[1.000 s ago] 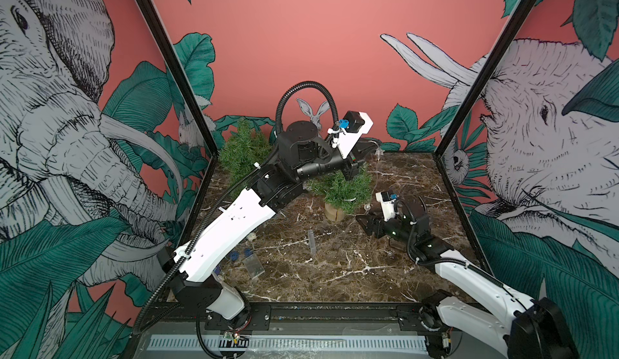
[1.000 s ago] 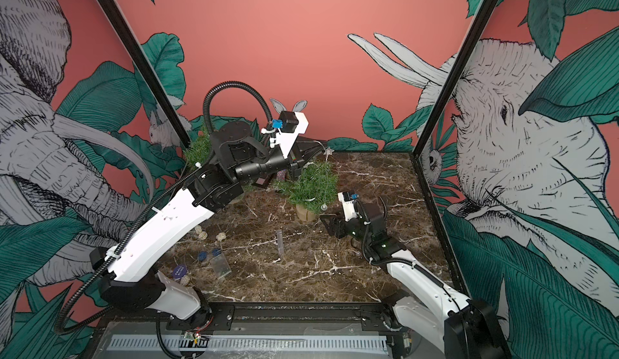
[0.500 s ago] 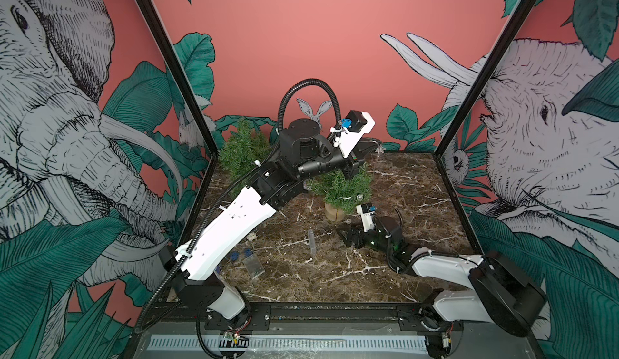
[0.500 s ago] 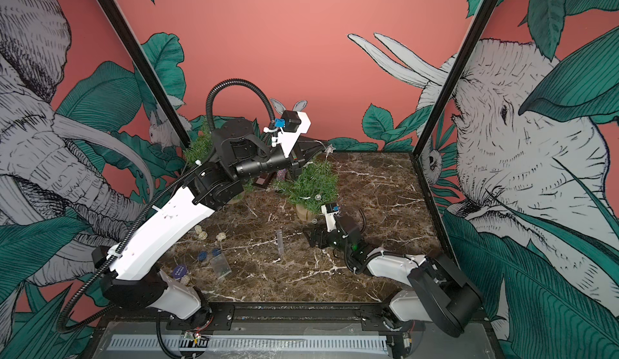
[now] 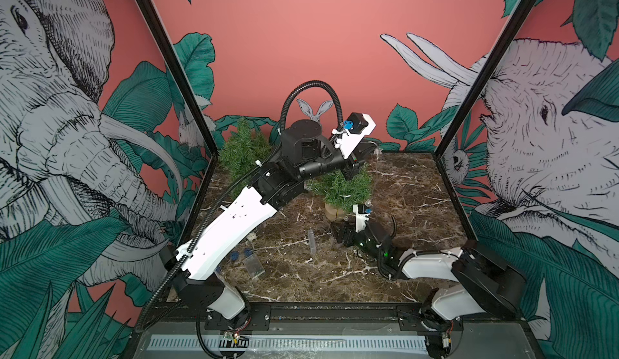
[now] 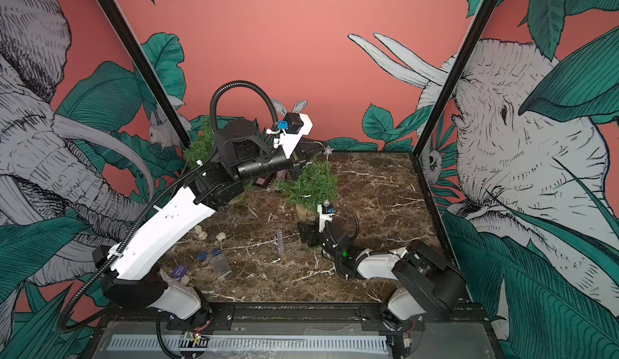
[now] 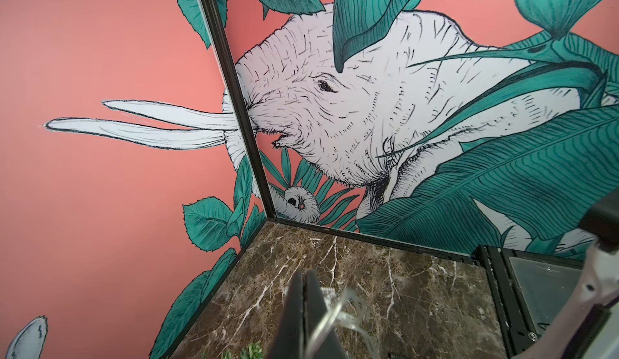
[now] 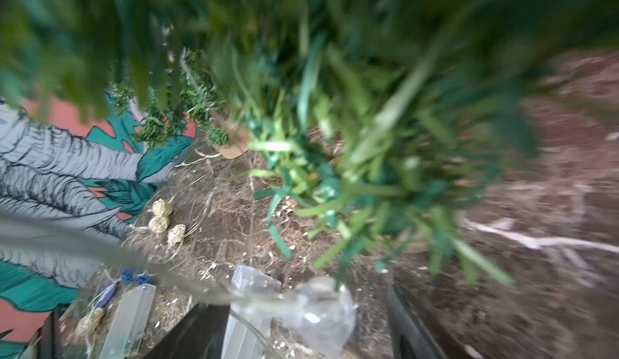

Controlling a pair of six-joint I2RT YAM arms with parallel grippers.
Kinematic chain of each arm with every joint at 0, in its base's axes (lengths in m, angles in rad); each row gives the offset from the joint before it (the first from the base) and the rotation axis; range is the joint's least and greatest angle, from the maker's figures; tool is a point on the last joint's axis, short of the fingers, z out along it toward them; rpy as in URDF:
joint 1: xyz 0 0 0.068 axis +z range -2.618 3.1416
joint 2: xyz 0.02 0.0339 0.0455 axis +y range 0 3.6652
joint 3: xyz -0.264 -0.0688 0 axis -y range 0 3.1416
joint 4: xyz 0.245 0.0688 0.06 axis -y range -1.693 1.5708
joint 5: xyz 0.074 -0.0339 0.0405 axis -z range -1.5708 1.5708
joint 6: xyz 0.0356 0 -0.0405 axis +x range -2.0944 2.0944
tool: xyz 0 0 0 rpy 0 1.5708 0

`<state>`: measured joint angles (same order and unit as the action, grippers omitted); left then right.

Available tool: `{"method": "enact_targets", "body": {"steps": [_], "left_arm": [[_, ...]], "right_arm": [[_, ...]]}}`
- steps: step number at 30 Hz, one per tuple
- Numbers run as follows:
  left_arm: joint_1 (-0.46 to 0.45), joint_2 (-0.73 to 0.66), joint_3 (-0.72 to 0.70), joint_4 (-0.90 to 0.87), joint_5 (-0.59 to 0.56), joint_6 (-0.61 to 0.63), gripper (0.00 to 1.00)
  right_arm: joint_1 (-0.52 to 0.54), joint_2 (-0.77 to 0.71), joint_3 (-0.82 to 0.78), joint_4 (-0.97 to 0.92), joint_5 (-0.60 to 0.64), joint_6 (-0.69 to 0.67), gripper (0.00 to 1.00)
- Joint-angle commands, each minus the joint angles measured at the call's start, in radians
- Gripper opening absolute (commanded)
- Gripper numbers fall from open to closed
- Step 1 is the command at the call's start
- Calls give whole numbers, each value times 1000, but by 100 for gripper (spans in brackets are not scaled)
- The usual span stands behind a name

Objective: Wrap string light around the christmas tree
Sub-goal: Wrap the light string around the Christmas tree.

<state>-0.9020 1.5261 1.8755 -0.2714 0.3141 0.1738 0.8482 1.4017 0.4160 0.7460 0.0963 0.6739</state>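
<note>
Left gripper (image 7: 304, 275): closed, seemingly pinching your string light (image 7: 341, 307).
Right gripper (image 5: 336, 231): jaws apart, frame centre, just below christmas tree (image 5: 345, 186).

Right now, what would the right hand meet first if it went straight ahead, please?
Probably the tree: past the clear bulb between the right hand's jaws, its low branches fill the view; blur hides depth.
</note>
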Motion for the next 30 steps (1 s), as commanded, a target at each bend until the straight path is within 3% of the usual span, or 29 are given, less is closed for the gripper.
{"method": "enact_targets", "body": {"steps": [1, 11, 18, 20, 24, 26, 30], "left_arm": [[6, -23, -24, 11, -4, 18, 0], [26, -18, -29, -29, 17, 26, 0], [33, -18, -30, -29, 11, 30, 0], [36, -21, -22, -28, 10, 28, 0], [37, -17, 0, -32, 26, 14, 0], [37, -12, 8, -38, 32, 12, 0], [37, 0, 29, -44, 30, 13, 0]], "right_arm": [[-1, -92, 50, -296, 46, -31, 79], [-68, -360, 60, -718, 36, -131, 90], [-121, -375, 105, -881, 27, -190, 90], [-126, -382, 96, -862, 9, -184, 88], [-105, -419, 22, -594, -169, -173, 83], [-74, -404, 25, -545, -147, -173, 84], [-15, -253, 6, -271, -69, -63, 85]]}}
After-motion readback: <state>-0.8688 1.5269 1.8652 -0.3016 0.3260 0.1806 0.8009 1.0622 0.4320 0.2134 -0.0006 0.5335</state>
